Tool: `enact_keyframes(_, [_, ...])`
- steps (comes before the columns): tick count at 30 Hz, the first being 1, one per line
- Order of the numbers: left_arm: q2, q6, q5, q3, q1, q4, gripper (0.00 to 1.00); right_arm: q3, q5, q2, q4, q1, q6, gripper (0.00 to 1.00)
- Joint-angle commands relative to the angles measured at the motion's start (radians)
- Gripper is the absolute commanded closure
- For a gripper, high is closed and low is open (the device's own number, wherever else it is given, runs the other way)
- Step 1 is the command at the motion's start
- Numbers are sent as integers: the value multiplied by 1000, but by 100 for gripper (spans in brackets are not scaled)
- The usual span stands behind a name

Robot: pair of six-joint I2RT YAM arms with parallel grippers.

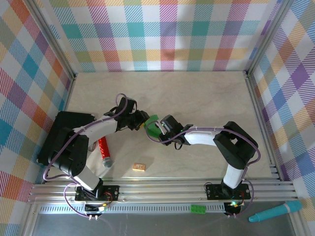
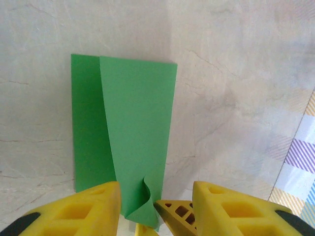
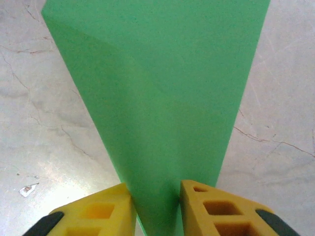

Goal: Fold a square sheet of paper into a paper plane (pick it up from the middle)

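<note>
Surface: pale marble-patterned table [image 1: 206,103], walled by multicoloured plaid panels.
Count: one sheet, two grippers, one red tube, one wooden block, one green brick, one teal pen, one black box.
Sheet of paper [image 1: 151,125]: bright green, at frame centre of the top view, between the two gripper tips.
Sheet's look: in the left wrist view the sheet of paper [image 2: 133,128] is folded lengthwise, one flap over a darker strip at left, its lower edge curled; in the right wrist view it [image 3: 162,98] narrows toward the fingers.
Right gripper [image 3: 155,189] [image 1: 160,130]: fingers pressed onto the paper's narrow end.
Left gripper [image 2: 156,189] [image 1: 141,123]: fingers spread, paper in the gap, not pinched.
Black box [image 1: 61,132]: left of frame under the left arm; contents cannot be told.
Red tube [image 1: 104,151]: lower left of centre.
Wooden block [image 1: 139,167]: just right of it.
Green brick [image 1: 198,208]: bottom rail.
Teal pen [image 1: 274,211]: lower right corner.
</note>
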Motion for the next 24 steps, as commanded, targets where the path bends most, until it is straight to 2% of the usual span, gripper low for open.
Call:
enact_keyframes(1, [-38, 3, -23, -36, 12, -29, 57, 12, -15, 2, -9, 5, 4, 69])
enact_keyframes(16, [-157, -4, -62, -142, 19, -59, 55, 43, -63, 29, -51, 5, 21, 81])
enact_keyframes(24, [-172, -64, 5, -256, 16, 90, 58, 53, -128, 64, -74, -7, 71, 83])
